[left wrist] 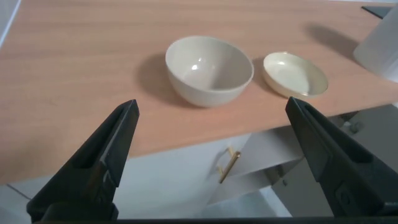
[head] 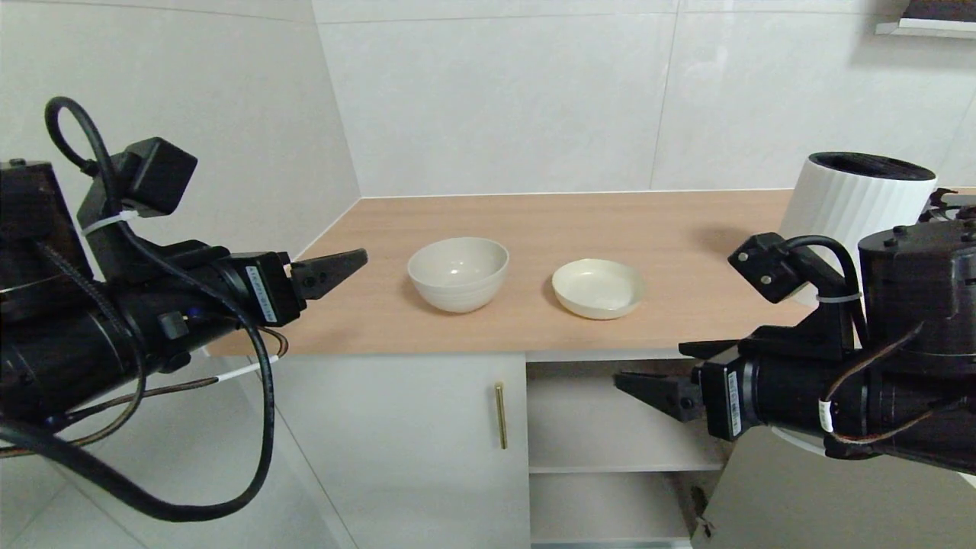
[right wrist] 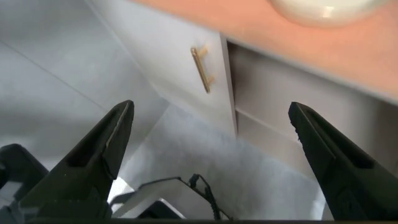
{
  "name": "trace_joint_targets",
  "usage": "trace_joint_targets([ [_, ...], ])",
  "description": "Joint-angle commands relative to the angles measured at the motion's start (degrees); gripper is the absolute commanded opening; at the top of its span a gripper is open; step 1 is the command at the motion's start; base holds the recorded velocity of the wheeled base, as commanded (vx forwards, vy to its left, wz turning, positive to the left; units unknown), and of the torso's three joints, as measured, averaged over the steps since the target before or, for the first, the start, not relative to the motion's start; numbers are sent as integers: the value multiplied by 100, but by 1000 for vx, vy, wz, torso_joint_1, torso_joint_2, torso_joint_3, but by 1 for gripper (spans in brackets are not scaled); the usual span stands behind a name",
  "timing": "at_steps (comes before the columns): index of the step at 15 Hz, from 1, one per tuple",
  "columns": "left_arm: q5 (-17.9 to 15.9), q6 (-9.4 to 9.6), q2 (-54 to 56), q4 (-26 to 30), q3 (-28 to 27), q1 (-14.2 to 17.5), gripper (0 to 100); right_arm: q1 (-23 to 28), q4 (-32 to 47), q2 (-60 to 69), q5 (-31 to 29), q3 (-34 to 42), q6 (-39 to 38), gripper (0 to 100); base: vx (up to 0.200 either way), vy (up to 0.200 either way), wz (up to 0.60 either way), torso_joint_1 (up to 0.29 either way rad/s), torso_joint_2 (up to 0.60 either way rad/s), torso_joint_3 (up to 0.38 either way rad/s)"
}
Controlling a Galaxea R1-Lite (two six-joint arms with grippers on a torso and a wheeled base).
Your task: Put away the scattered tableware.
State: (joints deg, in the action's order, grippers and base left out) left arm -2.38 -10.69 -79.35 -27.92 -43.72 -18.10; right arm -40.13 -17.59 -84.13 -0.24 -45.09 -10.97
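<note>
Holding nothing, our left gripper (head: 335, 272) hangs with its jaws spread wide at the left near corner of the wooden counter (head: 579, 221). It is level with the deep cream bowl (head: 458, 272), which stands on the counter to its right. Our right gripper (head: 652, 366), also spread and empty, sits lower, in front of the open cabinet shelves (head: 610, 427). Right of the bowl, apart from it, lies the shallow cream dish (head: 598, 287). Farther right stands a white ribbed container (head: 854, 198). Below the bowl, a brass handle (head: 500, 415) marks the closed door.
</note>
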Motion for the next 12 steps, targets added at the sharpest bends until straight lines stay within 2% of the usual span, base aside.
trace_joint_targets([
  [1,-8,-3,-248,-3,-14,0,100,5,-122,-86,7,1,-1,100,0,0,0,183,-500,-310],
  [4,-17,-109,-555,-12,-111,70,100,84,-368,-244,7,-26,-1,100,0,0,0,79,-198,-124],
  [6,-167,-249,-916,-3,-498,193,100,374,-966,-570,-37,-254,7,100,0,0,0,16,-30,-21],
  [7,-167,-284,-1092,6,-673,281,100,621,-974,-754,-20,-544,16,100,0,0,0,0,0,0],
  [8,-167,-328,-1241,49,-858,343,100,867,-842,-1027,16,-1081,16,100,0,0,0,0,0,0],
  [10,-131,-337,-1566,348,-1429,395,100,1165,326,-1528,-55,-2408,-19,100,0,0,0,0,0,0],
  [11,-114,-346,-1672,656,-1710,395,100,1192,819,-1589,-72,-2715,-98,100,0,0,0,0,0,0],
  [12,-26,-364,-1874,1614,-2361,395,100,1280,1267,-1686,-204,-2830,-511,100,0,0,0,0,0,0],
])
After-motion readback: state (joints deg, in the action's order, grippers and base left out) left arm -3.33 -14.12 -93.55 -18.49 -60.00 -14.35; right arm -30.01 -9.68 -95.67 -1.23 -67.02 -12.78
